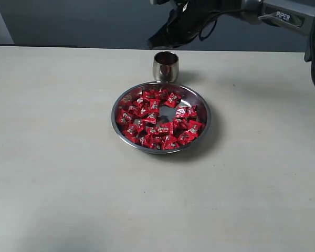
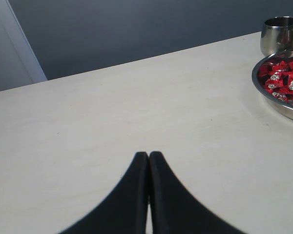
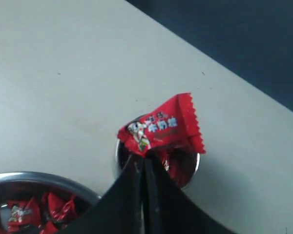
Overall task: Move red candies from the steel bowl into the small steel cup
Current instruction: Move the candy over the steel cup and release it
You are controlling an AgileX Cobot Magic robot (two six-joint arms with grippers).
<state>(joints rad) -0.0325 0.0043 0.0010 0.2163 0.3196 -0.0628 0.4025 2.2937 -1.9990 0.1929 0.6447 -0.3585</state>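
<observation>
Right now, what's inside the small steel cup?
A bit of red shows inside the small steel cup; whether it is candy or a reflection is unclear. The red candy pinched by the right gripper hangs over the mouth and hides most of the inside.

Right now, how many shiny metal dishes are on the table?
2. The wide steel bowl, full of red candies, sits in the middle of the exterior view. The small steel cup stands just behind it, below the right pincer holding one candy. No others show.

Right jaws above small steel cup [image 1: 166,66], seemingly closed; steel bowl [image 1: 199,100] near.
</observation>
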